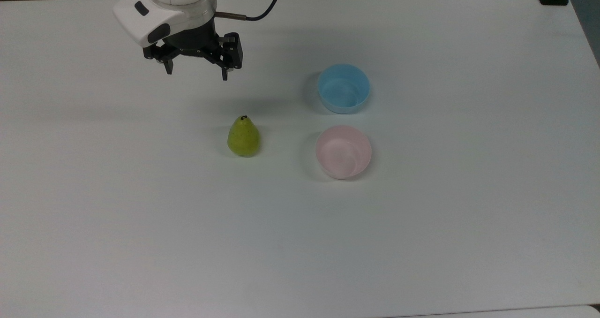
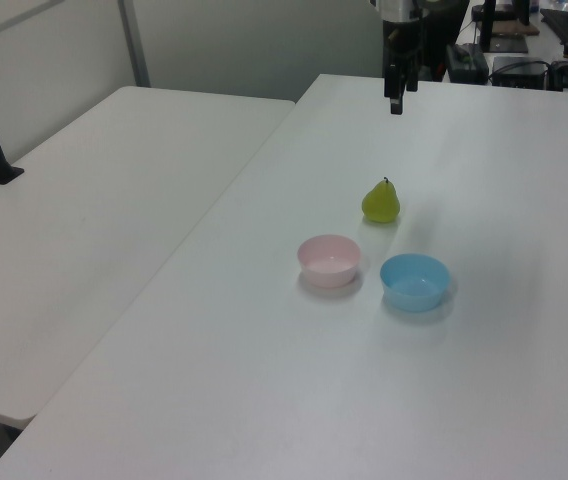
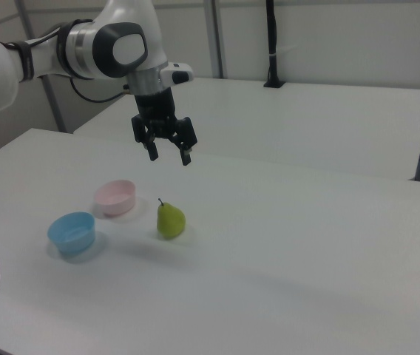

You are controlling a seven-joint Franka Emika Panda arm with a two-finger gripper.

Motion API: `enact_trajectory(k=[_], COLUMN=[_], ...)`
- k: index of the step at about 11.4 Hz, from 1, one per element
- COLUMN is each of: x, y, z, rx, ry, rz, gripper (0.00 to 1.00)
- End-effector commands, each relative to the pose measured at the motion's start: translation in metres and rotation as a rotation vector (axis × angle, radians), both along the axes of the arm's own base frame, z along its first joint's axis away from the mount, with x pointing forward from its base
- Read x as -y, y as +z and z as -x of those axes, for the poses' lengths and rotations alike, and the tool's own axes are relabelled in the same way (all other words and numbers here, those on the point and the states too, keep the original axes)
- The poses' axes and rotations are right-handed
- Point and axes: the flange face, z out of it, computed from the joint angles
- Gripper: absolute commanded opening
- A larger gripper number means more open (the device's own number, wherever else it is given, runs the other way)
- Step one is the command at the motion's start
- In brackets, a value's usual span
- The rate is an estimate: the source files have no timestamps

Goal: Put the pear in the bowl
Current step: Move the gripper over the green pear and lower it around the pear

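A yellow-green pear (image 1: 243, 137) (image 2: 381, 201) (image 3: 170, 220) stands upright on the white table, stem up. To the top view's right of it sits the pale pink bowl (image 1: 343, 151) (image 2: 329, 260) (image 3: 115, 197), with nothing inside. My gripper (image 1: 197, 71) (image 3: 168, 156) hangs in the air above the table, up and to the top view's left of the pear, well apart from it. Its fingers are spread open with nothing between them. In the left view the gripper (image 2: 397, 100) hangs behind the pear.
A light blue bowl (image 1: 343, 88) (image 2: 415, 281) (image 3: 72, 233) sits right beside the pink one. A second white table (image 2: 94, 200) adjoins on the left view's left. A black cable (image 1: 262, 8) runs from the wrist.
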Motion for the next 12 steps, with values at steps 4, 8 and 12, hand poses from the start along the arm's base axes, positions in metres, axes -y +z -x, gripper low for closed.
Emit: enact_trajectory(k=[4,8,12], x=[-0.014,-0.024,-0.075], y=[-0.001,-0.021,-0.095], z=[0.005,-0.001,-0.021], rx=[-0.003,-0.033,-0.109], ry=[0.027,0.044,0.127], rz=[-0.014,-0.007,0.032], gripper=[1.00,1.00,1.00])
